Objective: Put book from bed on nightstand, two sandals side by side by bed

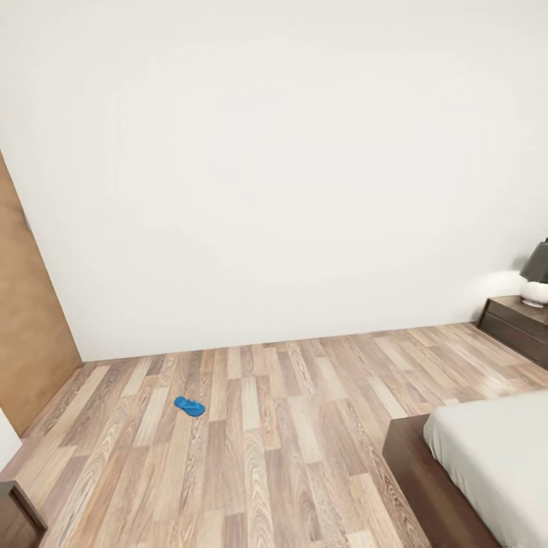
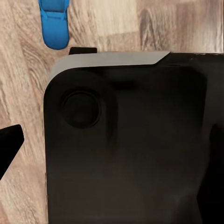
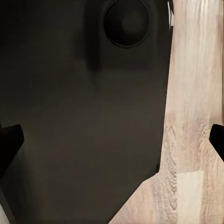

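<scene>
Head view shows one thin bright blue flip-flop (image 1: 189, 406) alone on the wood-plank floor (image 1: 289, 426), well apart from the off-white-mattressed bed (image 1: 495, 457); both arms' jaws gape empty, so a careless approach could nudge it away.

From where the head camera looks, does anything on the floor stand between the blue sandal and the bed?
Nothing visible does. The sandal lies alone on the wood floor near the wall, and bare planks run from it to the bed at the right.
</scene>
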Controlling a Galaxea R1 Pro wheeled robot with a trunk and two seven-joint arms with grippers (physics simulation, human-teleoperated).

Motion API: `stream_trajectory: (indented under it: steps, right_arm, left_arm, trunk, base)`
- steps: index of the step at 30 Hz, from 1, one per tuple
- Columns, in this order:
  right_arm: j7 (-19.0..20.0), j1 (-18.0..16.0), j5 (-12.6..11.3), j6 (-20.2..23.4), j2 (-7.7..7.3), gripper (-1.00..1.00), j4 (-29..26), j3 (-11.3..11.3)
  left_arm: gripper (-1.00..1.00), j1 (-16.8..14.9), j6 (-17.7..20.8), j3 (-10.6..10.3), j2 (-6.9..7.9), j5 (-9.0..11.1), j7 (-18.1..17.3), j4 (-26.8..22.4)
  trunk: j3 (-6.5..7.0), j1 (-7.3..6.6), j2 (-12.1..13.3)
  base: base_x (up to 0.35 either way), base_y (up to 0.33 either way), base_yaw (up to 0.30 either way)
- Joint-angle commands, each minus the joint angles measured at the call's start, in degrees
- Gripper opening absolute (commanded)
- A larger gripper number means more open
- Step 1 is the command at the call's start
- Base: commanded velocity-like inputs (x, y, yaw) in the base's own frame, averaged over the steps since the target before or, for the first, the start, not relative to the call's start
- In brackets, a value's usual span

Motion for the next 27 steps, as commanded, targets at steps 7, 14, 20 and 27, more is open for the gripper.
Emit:
stream_trajectory:
  steps: [7, 14, 20, 27]
  right_arm:
    - [-0.1, 0.0, 0.0, 0.1, -0.01, 1.0, 0.0, -0.1]
    - [-0.1, 0.0, 0.0, 0.0, 0.02, 1.0, 0.0, -0.1]
    - [-0.1, 0.0, 0.0, 0.0, 0.02, 1.0, 0.0, -0.1]
    - [0.0, 0.0, 0.0, 0.0, 0.02, 1.0, 0.0, -0.1]
  left_arm:
    - [1.0, 0.0, -0.1, 0.1, -0.02, 0.1, 0.0, -0.1]
    - [1.0, 0.0, -0.1, 0.1, 0.04, 0.1, -0.1, -0.1]
    - [1.0, 0.0, -0.1, 0.1, 0.12, 0.1, -0.1, -0.2]
    - [1.0, 0.0, -0.1, 0.1, 0.12, 0.1, -0.1, -0.2]
  trunk:
    - [-0.03, 0.0, 0.0]
    - [-0.03, 0.0, 0.0]
    - [-0.03, 0.0, 0.0]
    - [-0.03, 0.0, 0.0]
  base:
    - [0.0, -0.063, -0.208]
    - [0.0, -0.004, -0.202]
    - [0.0, 0.0, -0.181]
    - [0.004, 0.0, -0.162]
